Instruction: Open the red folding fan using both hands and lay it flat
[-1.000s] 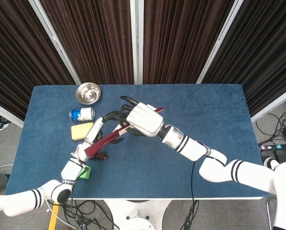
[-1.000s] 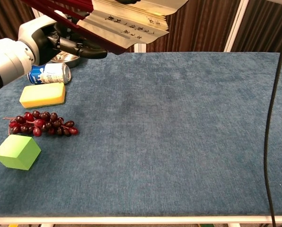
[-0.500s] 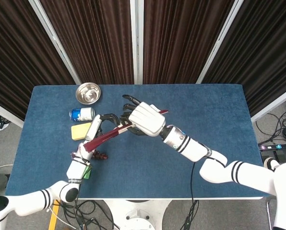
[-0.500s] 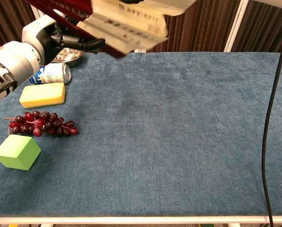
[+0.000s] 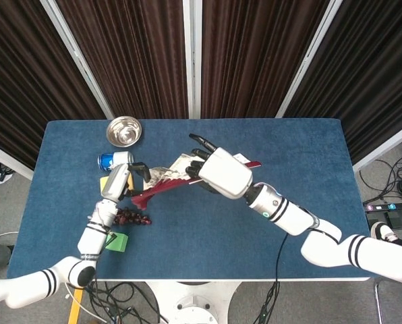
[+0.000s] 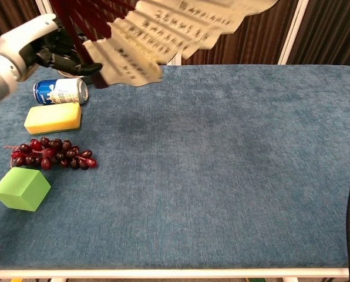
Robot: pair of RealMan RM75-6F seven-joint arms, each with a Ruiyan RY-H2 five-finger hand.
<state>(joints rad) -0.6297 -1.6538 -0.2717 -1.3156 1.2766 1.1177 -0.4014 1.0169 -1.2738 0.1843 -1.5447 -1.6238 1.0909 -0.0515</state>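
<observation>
The red folding fan [image 5: 166, 189] hangs partly spread above the blue table [image 5: 295, 142], held between both hands. Its cream paper with black writing [image 6: 175, 29] fans across the top of the chest view, with the dark red ribs [image 6: 84, 12] at the left. My left hand [image 5: 119, 181] grips the fan's left guard near its outer tip; the chest view shows this left hand [image 6: 43, 44] at the upper left. My right hand [image 5: 222, 173] grips the right guard, whose red tip [image 5: 253, 163] sticks out past it. The right hand is out of the chest view.
A steel bowl [image 5: 123, 130] and a blue can [image 6: 60, 91] sit at the back left. A yellow sponge [image 6: 53, 117], a bunch of dark grapes [image 6: 50, 153] and a green cube [image 6: 21, 188] lie along the left side, below the left hand.
My right hand has moved right and my left hand has drawn left. The fan's leaf has spread much wider between them.
</observation>
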